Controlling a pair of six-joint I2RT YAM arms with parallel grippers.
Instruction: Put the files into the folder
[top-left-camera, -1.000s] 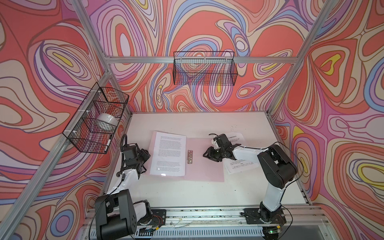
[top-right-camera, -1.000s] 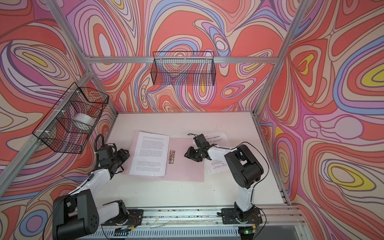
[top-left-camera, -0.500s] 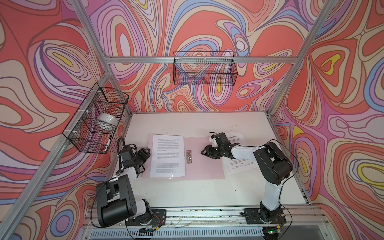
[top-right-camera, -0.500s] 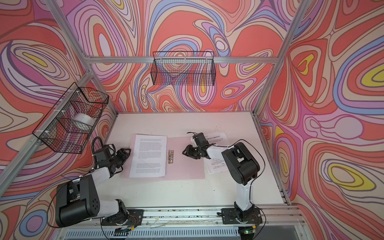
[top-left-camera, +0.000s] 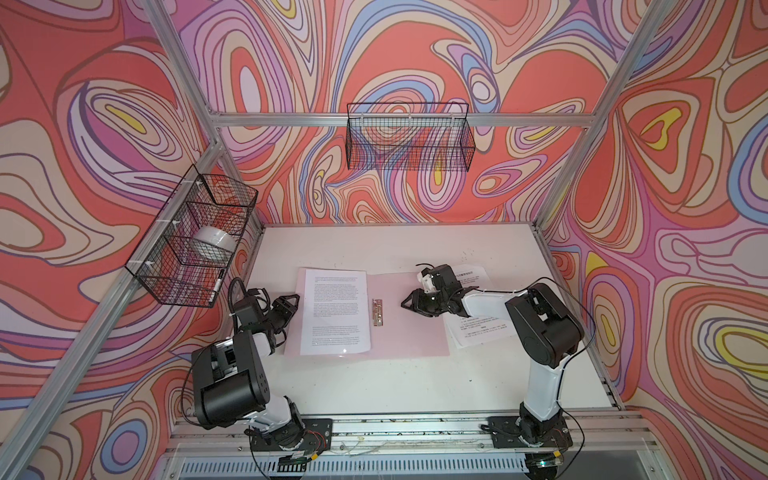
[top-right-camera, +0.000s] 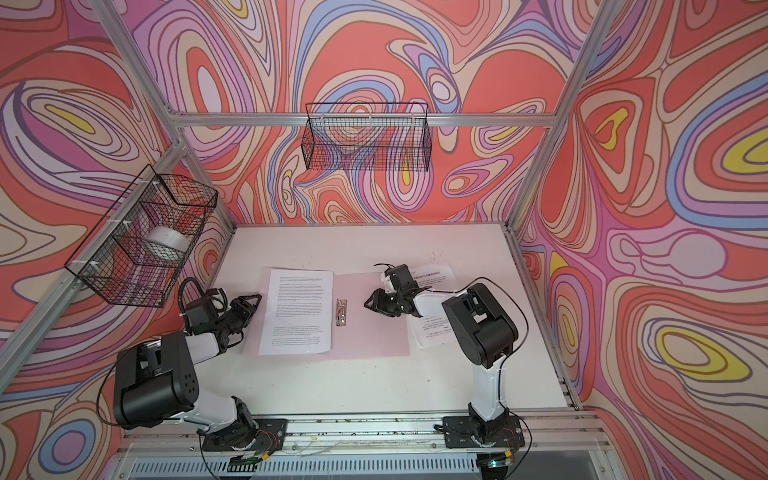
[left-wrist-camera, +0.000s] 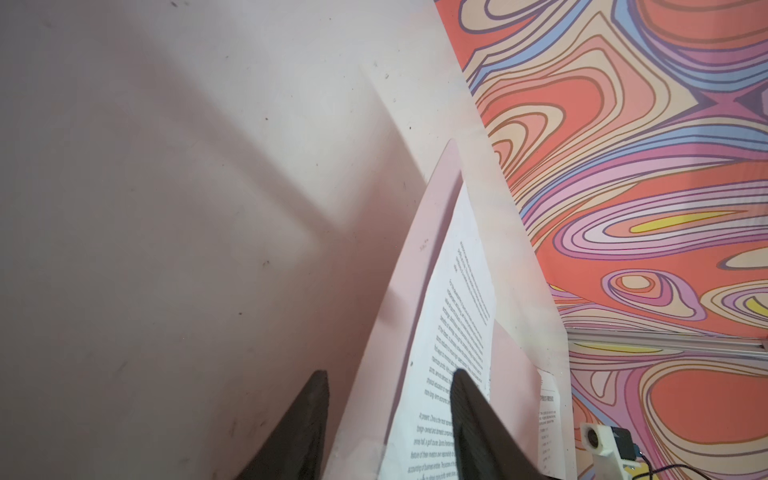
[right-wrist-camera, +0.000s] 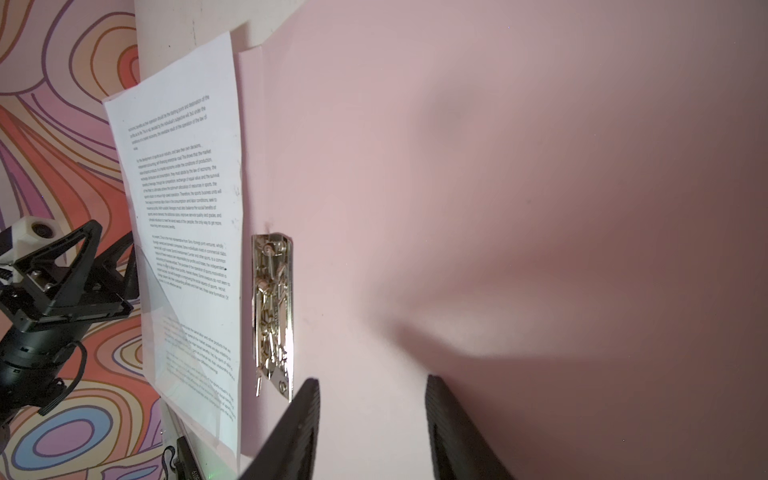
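I see a white table (top-left-camera: 374, 386) boxed in by swirl-patterned walls (top-left-camera: 415, 50), with a wire basket (top-left-camera: 409, 141) on the back one; the pink folder (top-left-camera: 411, 336) lies open mid-table, one printed sheet (top-left-camera: 334, 311) on its left half, more sheets (top-left-camera: 478, 332) just beside its right edge; the left gripper (top-left-camera: 291, 305) is spread by the folder's left edge; the right gripper (right-wrist-camera: 372, 415) is spread over bare pink, pinching nothing.

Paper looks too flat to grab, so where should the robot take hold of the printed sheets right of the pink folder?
Probably the near edge of the sheets, pinched thin from the robot's side at a low slant. They lie flat on the table, so only an edge offers a hold, and the right arm covers their middle. The right gripper, open, is closest.
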